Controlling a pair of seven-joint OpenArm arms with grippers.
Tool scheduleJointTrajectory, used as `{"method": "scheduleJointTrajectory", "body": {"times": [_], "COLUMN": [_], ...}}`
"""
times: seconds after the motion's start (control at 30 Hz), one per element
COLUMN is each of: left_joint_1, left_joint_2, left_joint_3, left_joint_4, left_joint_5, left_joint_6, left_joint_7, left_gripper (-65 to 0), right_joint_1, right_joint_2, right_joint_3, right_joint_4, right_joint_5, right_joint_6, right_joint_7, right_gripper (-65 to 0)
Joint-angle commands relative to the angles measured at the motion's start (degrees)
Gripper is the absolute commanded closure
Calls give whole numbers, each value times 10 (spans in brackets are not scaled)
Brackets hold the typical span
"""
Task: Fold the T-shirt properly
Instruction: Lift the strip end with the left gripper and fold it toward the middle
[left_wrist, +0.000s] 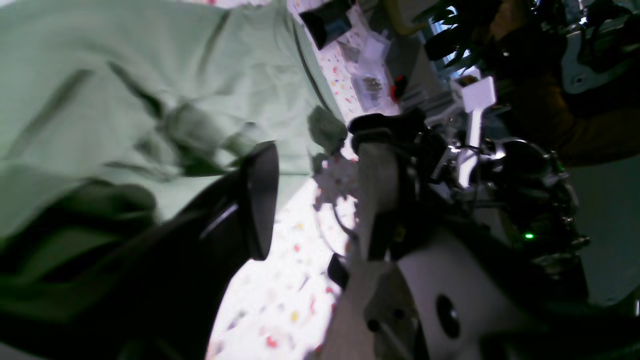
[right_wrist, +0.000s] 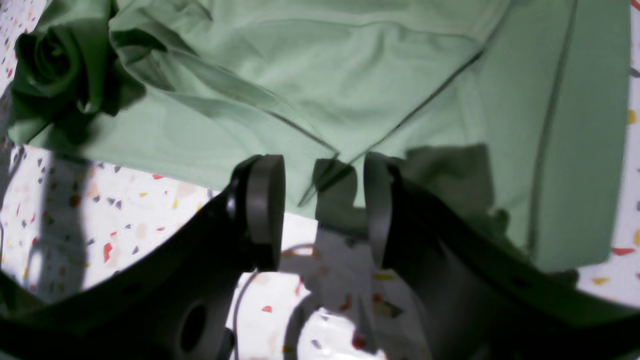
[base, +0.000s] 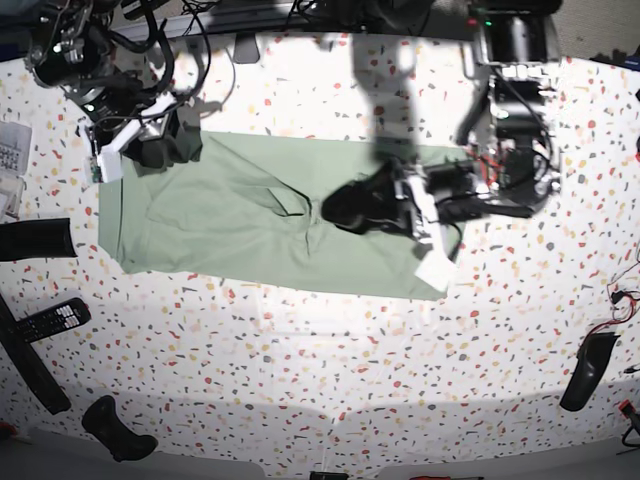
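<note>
Table (base: 300, 330): white, speckled with coloured chips; carries everything listed below.
T-shirt (base: 240, 225): pale mint green, spread flat across the table's middle as a wide, partly folded rectangle, creased near its centre, bunched in the right half in the base view.
Left gripper (left_wrist: 312, 200): over the shirt's right half in the base view, jaws spread with speckled table visible in the gap, nothing pinched; blurred in the wrist view.
Right gripper (right_wrist: 322, 210): at the shirt's far left corner in the base view, jaws parted, poised over a seamed edge of cloth without clamping it.
Remote control (base: 50, 320): black, on the table left of the shirt, well apart from it.
</note>
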Motion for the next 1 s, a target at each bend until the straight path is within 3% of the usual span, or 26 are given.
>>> {"method": "scheduleJointTrajectory", "body": {"times": [0.0,0.1,0.2,0.27,0.37,0.5,0.6,0.7,0.77,0.97], "left_joint_1": [-20,-39,-40,-34,-23,-9,-7,-7,-7,-7], "left_joint_2": [-10,-53,-80,-81,-75,-72,-63,-53,-42,13], "left_joint_3": [0,0,0,1,2,2,2,2,2,2], "left_joint_4": [14,14,14,14,14,14,14,14,14,14], "left_joint_5": [-17,32,153,195,194,195,260,365,387,389], "left_joint_6": [-4,-1,45,66,65,66,103,184,229,230], "left_joint_7": [-8,-8,-61,-75,-94,-180,-180,-197,-195,-186], "left_gripper": [-241,-241,-241,-242,-274,-299,-299,-299,-299,-299], "right_joint_1": [1,1,1,1,1,1,1,1,1,1], "right_joint_2": [7,7,6,6,6,6,6,6,6,6], "right_joint_3": [2,2,2,2,2,2,2,2,2,2], "right_joint_4": [11,11,11,11,11,12,11,12,12,12], "right_joint_5": [12,12,12,13,13,13,13,13,13,13], "right_joint_6": [5,5,5,5,5,5,5,5,5,5], "right_joint_7": [11,11,11,11,11,6,3,3,3,3], "right_gripper": [-252,-252,-252,-252,-252,-252,-252,-252,-252,-252]}}
